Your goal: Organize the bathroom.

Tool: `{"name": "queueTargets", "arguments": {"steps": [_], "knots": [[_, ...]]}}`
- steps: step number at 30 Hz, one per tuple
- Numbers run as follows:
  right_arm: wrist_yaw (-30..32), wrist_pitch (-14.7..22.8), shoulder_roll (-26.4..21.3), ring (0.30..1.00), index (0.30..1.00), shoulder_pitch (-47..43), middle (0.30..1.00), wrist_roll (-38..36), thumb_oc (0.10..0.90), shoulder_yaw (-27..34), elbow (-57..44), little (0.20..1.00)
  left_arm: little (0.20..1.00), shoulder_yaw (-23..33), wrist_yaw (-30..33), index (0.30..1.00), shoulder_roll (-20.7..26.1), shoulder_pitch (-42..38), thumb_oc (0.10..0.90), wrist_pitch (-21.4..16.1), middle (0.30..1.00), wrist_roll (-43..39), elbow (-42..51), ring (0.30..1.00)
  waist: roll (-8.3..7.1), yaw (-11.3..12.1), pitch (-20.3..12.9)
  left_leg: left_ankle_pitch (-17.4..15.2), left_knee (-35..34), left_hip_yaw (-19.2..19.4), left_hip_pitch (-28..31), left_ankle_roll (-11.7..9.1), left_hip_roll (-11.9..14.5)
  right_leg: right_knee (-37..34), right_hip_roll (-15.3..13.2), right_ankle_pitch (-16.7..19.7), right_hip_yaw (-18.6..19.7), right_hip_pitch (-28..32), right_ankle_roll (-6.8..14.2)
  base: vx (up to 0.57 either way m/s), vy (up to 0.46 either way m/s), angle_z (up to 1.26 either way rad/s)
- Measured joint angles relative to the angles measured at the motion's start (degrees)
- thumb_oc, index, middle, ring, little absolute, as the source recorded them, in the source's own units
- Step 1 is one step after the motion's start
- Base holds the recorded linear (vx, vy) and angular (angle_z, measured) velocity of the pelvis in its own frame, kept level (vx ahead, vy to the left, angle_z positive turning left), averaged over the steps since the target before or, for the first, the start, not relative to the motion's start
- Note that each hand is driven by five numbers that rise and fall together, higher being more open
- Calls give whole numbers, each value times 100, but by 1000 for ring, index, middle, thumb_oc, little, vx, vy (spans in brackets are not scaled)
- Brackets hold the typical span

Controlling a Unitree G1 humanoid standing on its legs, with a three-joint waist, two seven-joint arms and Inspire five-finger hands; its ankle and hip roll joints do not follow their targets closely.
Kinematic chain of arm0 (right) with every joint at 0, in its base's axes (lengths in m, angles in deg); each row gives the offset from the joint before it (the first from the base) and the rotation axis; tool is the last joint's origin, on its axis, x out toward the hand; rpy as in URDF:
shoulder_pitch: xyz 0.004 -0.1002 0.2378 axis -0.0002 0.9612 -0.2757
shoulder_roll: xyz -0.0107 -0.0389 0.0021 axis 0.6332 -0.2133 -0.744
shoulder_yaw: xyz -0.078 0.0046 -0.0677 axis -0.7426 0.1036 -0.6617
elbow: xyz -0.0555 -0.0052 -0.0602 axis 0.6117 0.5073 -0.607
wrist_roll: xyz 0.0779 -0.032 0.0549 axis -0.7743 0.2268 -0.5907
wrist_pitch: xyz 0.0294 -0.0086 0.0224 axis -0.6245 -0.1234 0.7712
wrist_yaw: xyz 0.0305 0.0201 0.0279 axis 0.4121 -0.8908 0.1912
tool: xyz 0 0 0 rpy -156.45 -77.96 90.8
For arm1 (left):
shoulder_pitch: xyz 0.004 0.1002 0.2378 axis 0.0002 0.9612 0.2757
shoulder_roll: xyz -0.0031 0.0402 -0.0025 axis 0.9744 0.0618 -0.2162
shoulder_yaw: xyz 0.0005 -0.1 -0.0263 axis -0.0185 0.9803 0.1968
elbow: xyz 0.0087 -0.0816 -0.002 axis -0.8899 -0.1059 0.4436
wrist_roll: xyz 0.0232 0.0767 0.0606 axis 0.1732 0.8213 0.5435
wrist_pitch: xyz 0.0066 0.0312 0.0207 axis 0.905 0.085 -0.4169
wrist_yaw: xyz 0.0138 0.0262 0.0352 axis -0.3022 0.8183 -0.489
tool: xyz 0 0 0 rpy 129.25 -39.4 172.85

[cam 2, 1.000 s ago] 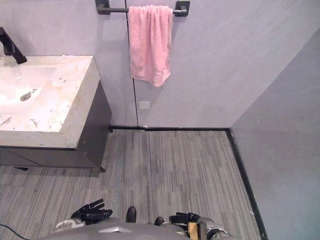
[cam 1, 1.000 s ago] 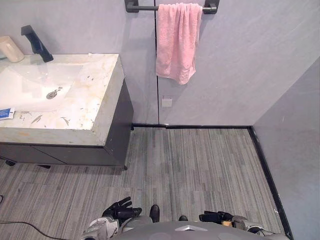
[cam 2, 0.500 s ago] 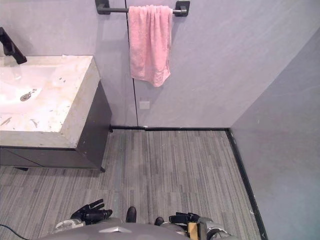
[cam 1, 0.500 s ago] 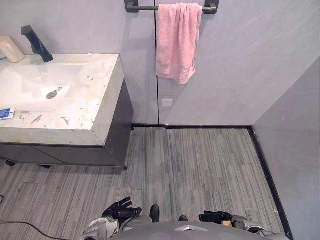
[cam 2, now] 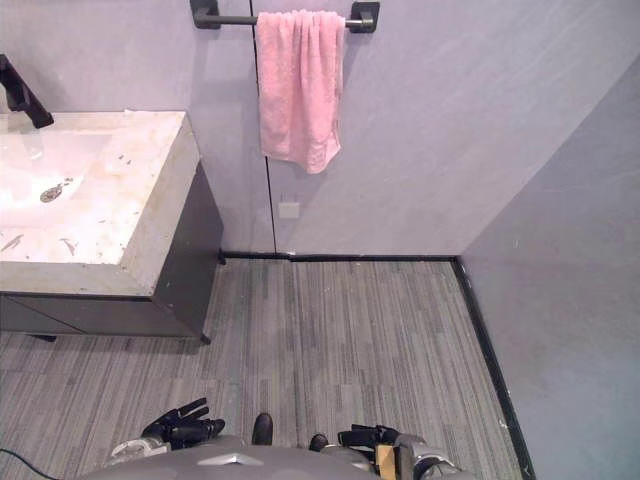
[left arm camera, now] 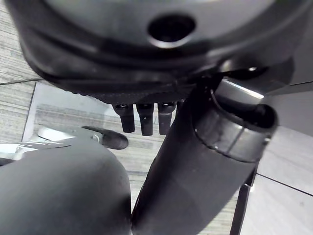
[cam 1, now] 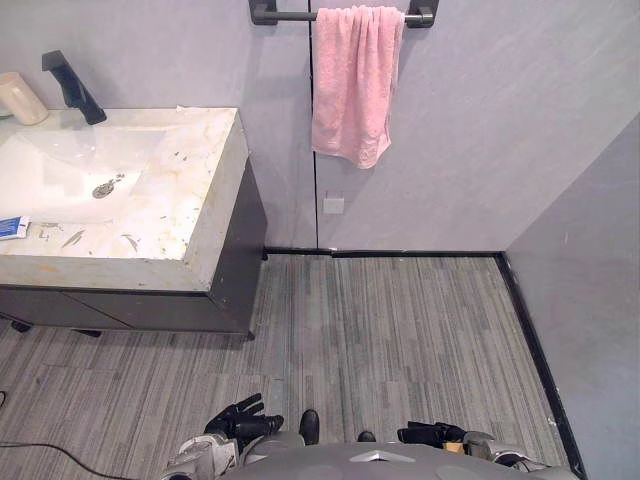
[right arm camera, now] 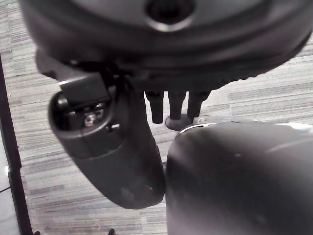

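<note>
A: How far along are you?

B: Judging by this, barely started. Pink towel [cam 1: 355, 82] hangs on the rail [cam 1: 343, 14], far wall. Sink surface [cam 1: 200, 190] far left w/ a blue tube [cam 1: 12, 227] and pale cup [cam 1: 20, 97] on it.

A: Hands?

B: Left robot hand [cam 1: 238, 420] and right robot hand [cam 1: 432, 434] low and near, fingers loosely extended, holding nothing. You've yet to reach anything.

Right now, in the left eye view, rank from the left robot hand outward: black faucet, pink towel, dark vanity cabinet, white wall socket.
From the left robot hand:
1. Dark vanity cabinet, ahead-left, low.
2. White wall socket, ahead-right, low on the wall.
3. Pink towel on the bar and black faucet behind the basin: too close to call.
</note>
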Motion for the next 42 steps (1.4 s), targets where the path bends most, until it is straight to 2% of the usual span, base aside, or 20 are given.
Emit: {"name": "queueTargets", "arguments": {"steps": [33,34,36,39,40,41,42], "knots": [[59,-39,2,900,900,-61,900,1,800,53,42,900,900,19,-78,900,-1,-33,800,0,900,-5,-49,900,8,-1,59,-6,10,11,-2,-8,-13,17,-14,0,6,-15,0,4,13,0],[143,-47,3,900,900,-111,900,1,800,54,66,900,900,26,-102,900,-3,-82,800,-1,900,-8,-59,900,15,10,109,-103,148,43,-55,-87,-29,83,-39,-22,33,-78,-29,33,107,-5],[201,-55,-21,900,900,-176,900,1,800,67,67,900,900,25,-119,900,-5,-133,800,-2,900,-8,-68,900,45,9,189,-180,296,49,-108,-73,-43,208,-58,-69,35,-120,-39,49,123,-5],[297,-69,-117,900,900,-321,900,1,800,88,90,900,900,36,-160,900,-7,-272,800,6,900,6,-136,900,107,4,348,-320,473,98,-114,26,-91,655,-135,-289,133,-288,-2,54,124,-14],[350,-64,-157,900,900,-417,900,1,800,133,97,900,900,154,-212,900,-11,-406,800,54,900,38,-207,900,136,-4,426,-482,571,216,-112,281,-208,1415,-213,-474,169,-605,286,49,150,-24],[350,-64,-157,900,900,-417,900,1,800,133,97,900,900,154,-212,900,-11,-406,800,54,900,38,-207,900,136,-4,426,-482,571,216,-112,281,-208,1415,-213,-474,169,-605,286,39,114,-40],[270,-19,-249,900,900,-616,900,-19,800,232,23,900,900,200,-218,900,26,-504,800,136,900,56,-285,900,179,-14,598,-501,642,324,-97,390,-130,2908,-328,-629,85,-1308,465,68,39,-38]]}}
